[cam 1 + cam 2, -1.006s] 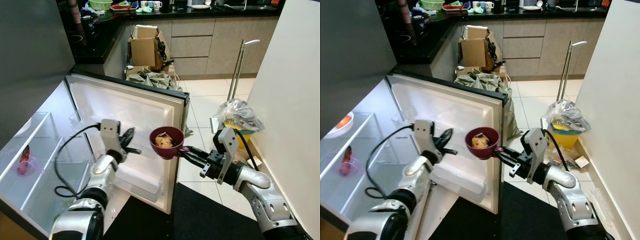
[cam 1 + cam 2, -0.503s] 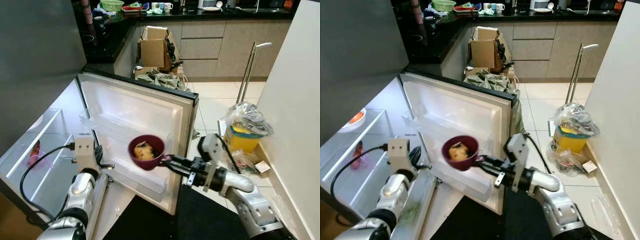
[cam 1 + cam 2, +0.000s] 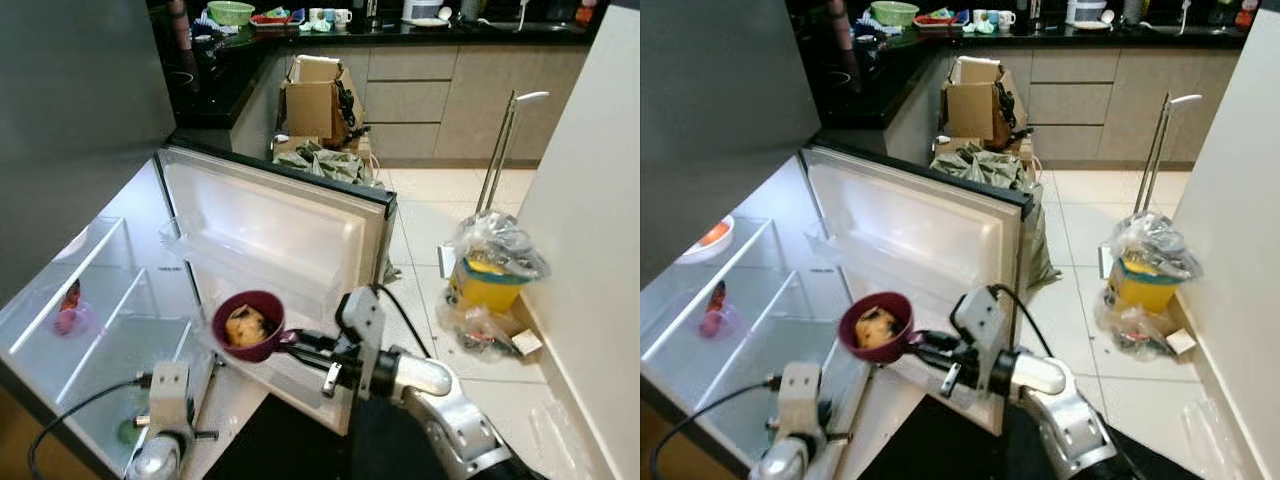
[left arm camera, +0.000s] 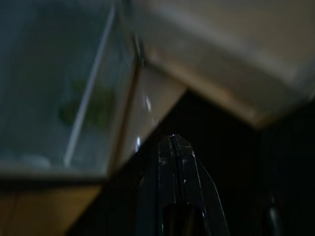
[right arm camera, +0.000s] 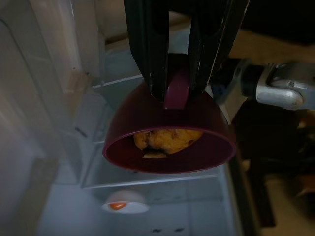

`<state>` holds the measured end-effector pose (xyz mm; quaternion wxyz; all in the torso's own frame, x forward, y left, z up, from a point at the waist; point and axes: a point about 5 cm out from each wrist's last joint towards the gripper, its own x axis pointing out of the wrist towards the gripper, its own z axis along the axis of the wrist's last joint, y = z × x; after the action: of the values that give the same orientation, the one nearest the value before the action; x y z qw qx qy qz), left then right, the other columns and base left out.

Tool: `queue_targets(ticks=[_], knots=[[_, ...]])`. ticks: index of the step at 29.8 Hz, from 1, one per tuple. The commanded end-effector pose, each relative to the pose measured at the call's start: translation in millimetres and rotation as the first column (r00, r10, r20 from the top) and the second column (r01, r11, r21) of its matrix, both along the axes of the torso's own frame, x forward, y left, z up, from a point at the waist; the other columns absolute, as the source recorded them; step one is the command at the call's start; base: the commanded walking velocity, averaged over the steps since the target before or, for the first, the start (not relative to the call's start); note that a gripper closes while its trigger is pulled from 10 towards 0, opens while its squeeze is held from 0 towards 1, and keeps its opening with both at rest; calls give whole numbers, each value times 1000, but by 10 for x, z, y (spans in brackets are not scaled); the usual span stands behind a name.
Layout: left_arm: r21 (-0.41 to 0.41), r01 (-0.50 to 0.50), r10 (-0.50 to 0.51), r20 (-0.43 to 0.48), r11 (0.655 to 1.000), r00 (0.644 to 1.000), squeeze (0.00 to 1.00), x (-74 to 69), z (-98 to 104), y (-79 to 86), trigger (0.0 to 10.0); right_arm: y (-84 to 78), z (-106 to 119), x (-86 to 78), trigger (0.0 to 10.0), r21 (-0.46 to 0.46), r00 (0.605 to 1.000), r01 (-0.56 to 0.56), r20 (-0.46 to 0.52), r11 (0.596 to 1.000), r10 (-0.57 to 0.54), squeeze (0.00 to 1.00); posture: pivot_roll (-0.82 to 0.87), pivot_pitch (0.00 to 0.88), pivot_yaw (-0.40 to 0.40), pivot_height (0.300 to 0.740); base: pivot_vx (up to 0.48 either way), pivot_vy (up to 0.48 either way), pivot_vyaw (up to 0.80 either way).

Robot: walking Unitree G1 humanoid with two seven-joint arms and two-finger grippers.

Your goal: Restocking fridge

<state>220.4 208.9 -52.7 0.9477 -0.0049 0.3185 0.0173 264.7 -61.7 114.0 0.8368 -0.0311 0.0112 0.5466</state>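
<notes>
Right gripper [image 3: 291,343] clamps maroon bowl [image 3: 248,325] w/ food; left gripper [image 4: 173,145] closed, empty.

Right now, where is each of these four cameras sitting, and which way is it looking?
Left eye view: head camera, looking down at the open fridge; both arms show.
Right eye view: its twin; same scene, same maroon bowl.
Left wrist view: on the low left arm, along the left gripper, toward the fridge's corner.
Right wrist view: along the right gripper pinching the bowl's tab, toward the fridge shelves.
</notes>
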Motion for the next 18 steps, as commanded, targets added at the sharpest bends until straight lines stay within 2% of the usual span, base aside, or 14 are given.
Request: queue_targets(ticks=[1,4,9,12,15,18], knots=[[-2,5,-5,-68,1000,998,0,-121,-99,-57,10000,-5,9,31,10000,-16,999,12,31,1000,-11,0,-117,0,40,740,0,-465,0],[4,0,0,-108,1000,994,0,-218,-159,-51,10000,11,-11,37,10000,-27,999,14,36,1000,-13,0,-117,0,37,740,0,-465,0],[10,-2,4,-139,1000,990,0,-289,-200,-45,10000,17,-19,43,10000,-31,999,17,41,999,-16,0,-117,0,35,740,0,-464,0],[8,-9,10,-172,1000,985,0,-363,-243,-49,10000,10,-23,63,10000,-46,998,28,56,999,-25,0,-117,0,32,740,0,0,0],[12,-5,7,-181,1000,983,0,-378,-253,-52,10000,6,-17,76,10000,-42,998,34,60,999,-31,0,-117,0,32,740,0,0,0],[17,2,2,-189,1000,982,0,-389,-260,-56,10000,4,-7,92,10000,-40,997,44,67,998,-42,0,-116,0,32,740,0,0,800]])
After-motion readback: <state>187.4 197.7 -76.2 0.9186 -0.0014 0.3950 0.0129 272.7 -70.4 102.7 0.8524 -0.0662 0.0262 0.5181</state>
